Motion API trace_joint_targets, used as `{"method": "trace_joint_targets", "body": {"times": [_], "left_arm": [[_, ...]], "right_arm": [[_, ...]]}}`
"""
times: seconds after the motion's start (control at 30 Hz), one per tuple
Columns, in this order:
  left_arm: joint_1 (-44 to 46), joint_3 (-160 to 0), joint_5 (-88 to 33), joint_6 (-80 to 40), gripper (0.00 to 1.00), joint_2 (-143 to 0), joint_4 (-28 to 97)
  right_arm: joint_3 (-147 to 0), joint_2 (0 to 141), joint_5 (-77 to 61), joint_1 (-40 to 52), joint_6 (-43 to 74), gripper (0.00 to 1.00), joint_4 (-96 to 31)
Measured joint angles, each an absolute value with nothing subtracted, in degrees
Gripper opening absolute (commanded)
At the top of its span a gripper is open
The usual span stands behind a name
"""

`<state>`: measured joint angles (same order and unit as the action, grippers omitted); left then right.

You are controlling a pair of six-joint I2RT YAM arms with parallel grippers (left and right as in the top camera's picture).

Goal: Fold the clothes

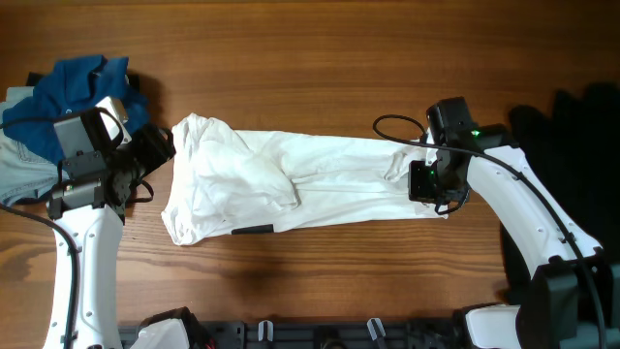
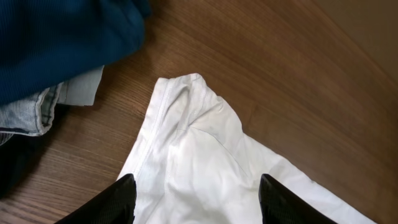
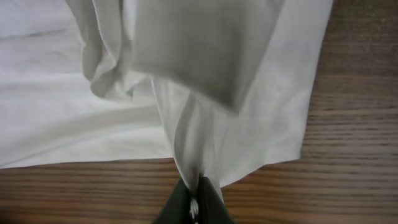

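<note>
The white shirt [image 1: 291, 184] lies stretched across the middle of the wooden table, bunched at its left end. My left gripper [image 1: 155, 147] is part open, high above the table beside the shirt's left end, and its two dark fingers [image 2: 194, 202] frame the white cloth [image 2: 199, 155] in the left wrist view. My right gripper [image 1: 431, 184] is shut on the shirt's right end; the right wrist view shows its jaws [image 3: 198, 196] pinching a fold of white fabric [image 3: 205, 124] lifted slightly off the wood.
A dark blue polo shirt [image 1: 73, 92] lies on a pale denim garment [image 1: 24, 165] at the far left, also seen in the left wrist view [image 2: 56, 43]. A black garment heap [image 1: 572, 136] sits at the right edge.
</note>
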<state>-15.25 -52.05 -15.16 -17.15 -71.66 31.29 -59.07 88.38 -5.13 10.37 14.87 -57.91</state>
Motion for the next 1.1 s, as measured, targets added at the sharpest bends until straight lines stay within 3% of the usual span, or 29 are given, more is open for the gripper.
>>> {"method": "trace_joint_targets", "body": {"times": [0.07, 0.13, 0.37, 0.43, 0.53, 0.67, 0.73, 0.87, 0.93, 1.1], "left_arm": [[-15.2, -52.1, -15.2, -17.2, 0.63, -71.7, 31.3], [-15.2, -52.1, -15.2, -17.1, 0.63, -71.7, 31.3], [-15.2, -52.1, -15.2, -17.2, 0.64, -71.7, 31.3], [-15.2, -52.1, -15.2, -17.1, 0.64, -71.7, 31.3], [-15.2, -52.1, -15.2, -17.1, 0.64, -71.7, 31.3], [-15.2, -52.1, -15.1, -17.2, 0.64, -71.7, 31.3], [-15.2, -52.1, -15.1, -17.1, 0.64, -71.7, 31.3], [-15.2, -52.1, -15.2, -17.2, 0.65, -71.7, 31.3], [-15.2, -52.1, -15.2, -17.2, 0.65, -71.7, 31.3], [-15.2, -52.1, -15.2, -17.1, 0.65, -71.7, 31.3]], "right_arm": [[-59.1, 88.4, -5.8, 10.7, 14.7, 0.17, -56.0], [-59.1, 88.4, -6.4, 11.4, 14.2, 0.42, -54.5], [-59.1, 88.4, -6.0, 13.2, 12.6, 0.43, -50.5], [-59.1, 88.4, -5.0, 11.3, 14.4, 0.62, -48.7], [-59.1, 88.4, -4.2, 6.6, 17.8, 0.77, -46.9], [-59.1, 88.6, -4.5, 4.5, 19.6, 0.85, -45.3], [-59.1, 90.0, -6.0, 5.1, 20.0, 0.76, -43.5], [-59.1, 95.5, -7.7, 6.5, 22.3, 0.13, -40.3], [-59.0, 96.9, -7.9, 6.6, 22.5, 0.04, -39.6], [-59.5, 95.1, -4.5, 6.6, 20.9, 0.04, -44.7]]}}
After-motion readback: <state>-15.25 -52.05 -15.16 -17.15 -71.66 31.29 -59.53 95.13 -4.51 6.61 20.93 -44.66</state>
